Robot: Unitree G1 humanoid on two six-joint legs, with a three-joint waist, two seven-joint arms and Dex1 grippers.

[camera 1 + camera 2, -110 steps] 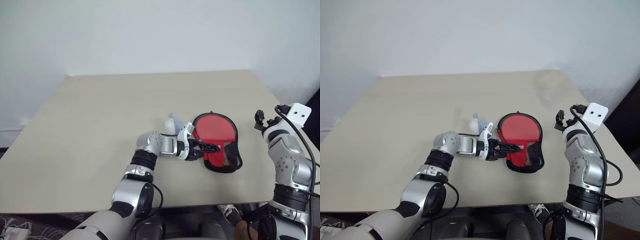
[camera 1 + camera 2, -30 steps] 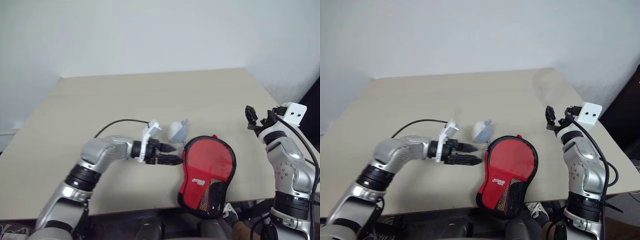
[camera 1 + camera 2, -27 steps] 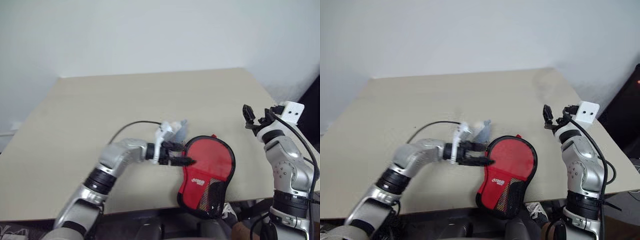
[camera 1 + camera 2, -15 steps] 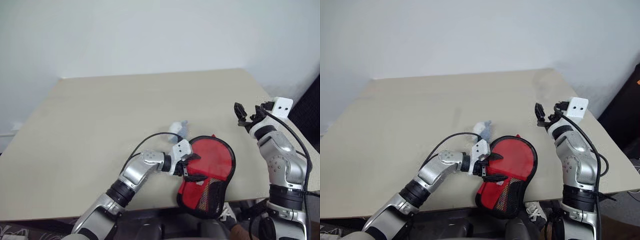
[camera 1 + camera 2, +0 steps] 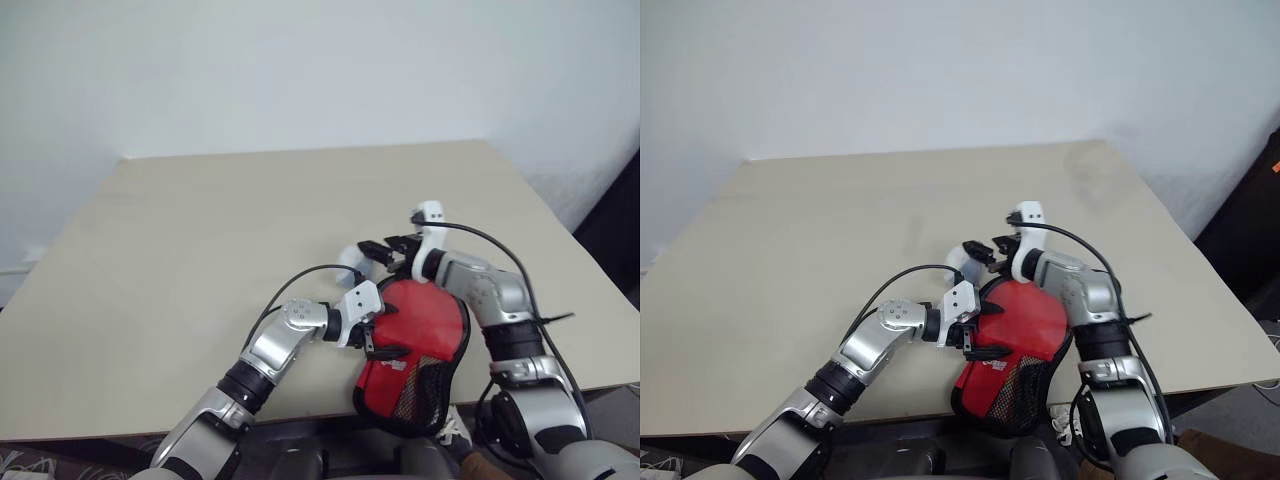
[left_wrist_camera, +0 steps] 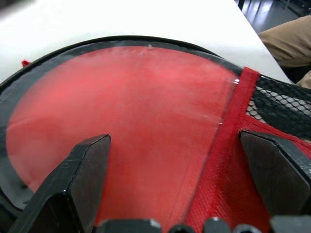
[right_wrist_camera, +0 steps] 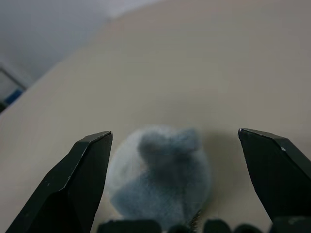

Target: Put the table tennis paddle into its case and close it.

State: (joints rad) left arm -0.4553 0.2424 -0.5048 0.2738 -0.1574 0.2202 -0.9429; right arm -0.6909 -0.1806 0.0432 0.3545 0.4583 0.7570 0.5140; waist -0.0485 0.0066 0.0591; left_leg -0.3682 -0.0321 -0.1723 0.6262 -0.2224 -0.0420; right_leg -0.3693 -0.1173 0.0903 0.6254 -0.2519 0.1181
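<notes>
The red case (image 5: 425, 330) with black trim lies flat at the table's front edge, and its mesh handle end (image 5: 420, 392) hangs past that edge. A flat red face shows through its clear panel (image 6: 131, 111). I cannot tell whether this is the paddle, and no handle shows. My left gripper (image 5: 388, 333) is open, with its fingers spread over the case's left side. My right gripper (image 5: 376, 252) is open at the case's far rim. It points at a small grey fluffy ball (image 7: 163, 174) that lies just ahead, between its fingers' lines.
The beige table (image 5: 200, 220) stretches wide to the left and back. The grey ball (image 5: 350, 262) rests just beyond the case's far left rim. Tan cloth (image 6: 291, 43) shows past the table's front edge.
My right arm swung in from the table's right side to the case's far rim. My left gripper came down onto the case's left side, then held still. The case has not moved in the last second.
</notes>
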